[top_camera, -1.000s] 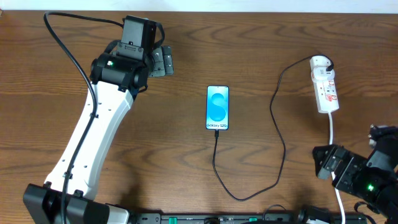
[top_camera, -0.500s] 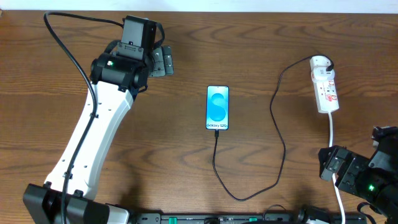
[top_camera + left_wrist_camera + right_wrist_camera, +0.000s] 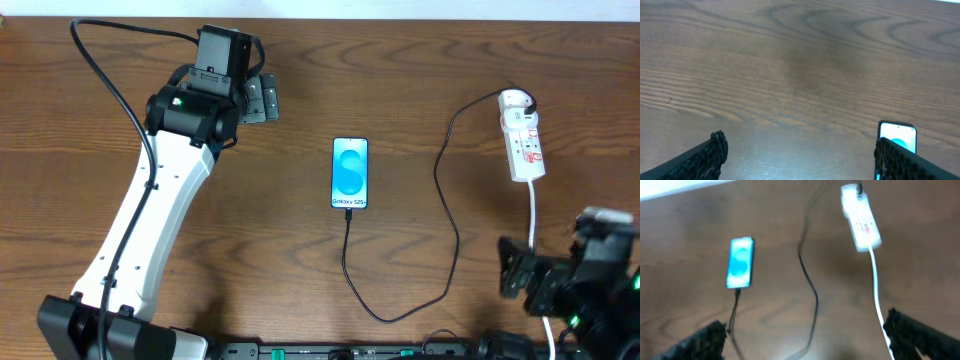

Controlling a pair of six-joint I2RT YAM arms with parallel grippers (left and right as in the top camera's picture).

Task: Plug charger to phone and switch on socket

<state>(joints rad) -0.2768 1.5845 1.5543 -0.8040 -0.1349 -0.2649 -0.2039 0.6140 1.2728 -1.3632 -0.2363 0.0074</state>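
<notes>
The phone (image 3: 350,173) lies mid-table with its blue screen lit; it also shows in the right wrist view (image 3: 740,262) and partly in the left wrist view (image 3: 897,137). The charger, a thin black cable (image 3: 452,220), has its plug at the phone's near end (image 3: 348,212) and runs in a loop to the socket (image 3: 523,147), a white power strip at the far right, also in the right wrist view (image 3: 861,224). My left gripper (image 3: 260,98) is open and empty at the far left. My right gripper (image 3: 525,275) is open and empty at the near right.
The socket's white cord (image 3: 537,235) runs from the strip toward the near edge, past my right gripper. My left arm (image 3: 150,215) stretches across the left side of the wooden table (image 3: 420,70).
My right arm has stayed at the near right and turned a little. The left arm, phone, charger and socket have not moved.
</notes>
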